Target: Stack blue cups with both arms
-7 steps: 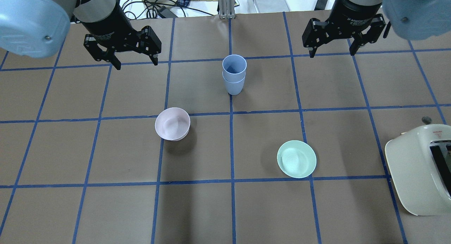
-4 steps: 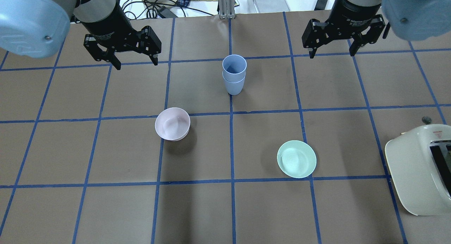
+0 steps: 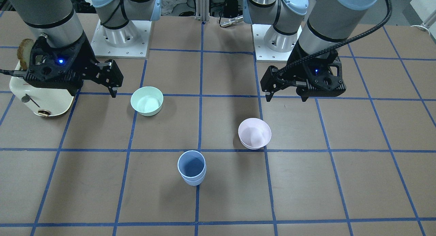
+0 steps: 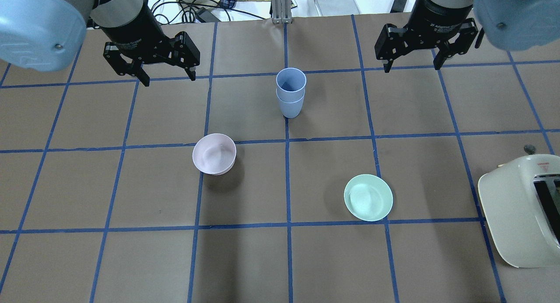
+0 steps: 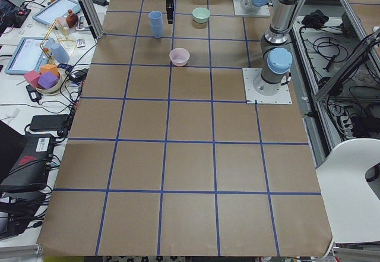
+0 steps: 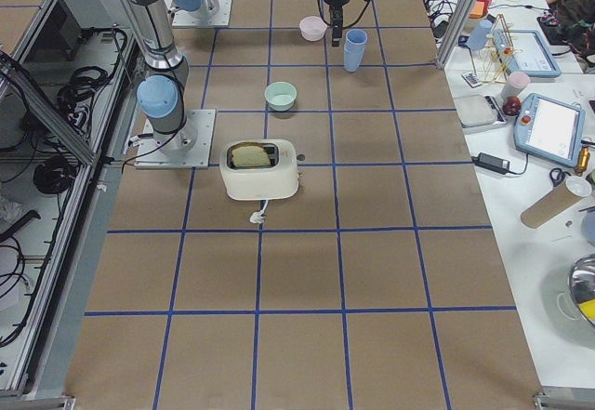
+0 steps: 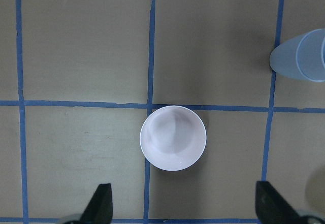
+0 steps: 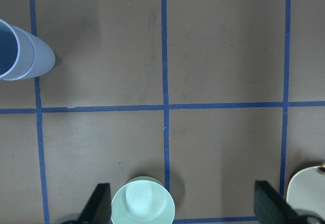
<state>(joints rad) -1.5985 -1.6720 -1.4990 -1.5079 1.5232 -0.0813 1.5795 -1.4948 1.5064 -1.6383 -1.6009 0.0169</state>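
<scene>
The two blue cups (image 4: pixel 290 93) stand nested in one upright stack at the table's middle, toward the far side. The stack also shows in the front view (image 3: pixel 191 168) and at the edges of the left wrist view (image 7: pixel 302 56) and the right wrist view (image 8: pixel 20 51). My left gripper (image 4: pixel 168 78) is open and empty, raised well to the left of the stack. My right gripper (image 4: pixel 412 67) is open and empty, raised well to the right of it. Neither gripper touches the cups.
A pale pink bowl (image 4: pixel 214 154) sits left of centre, below my left gripper (image 7: pixel 185 206). A mint-green bowl (image 4: pixel 368 197) sits right of centre. A cream toaster (image 4: pixel 520 211) stands at the right edge. Cables and clutter lie beyond the far edge.
Neither gripper has moved. The stacked cups and both bowls have not moved.
</scene>
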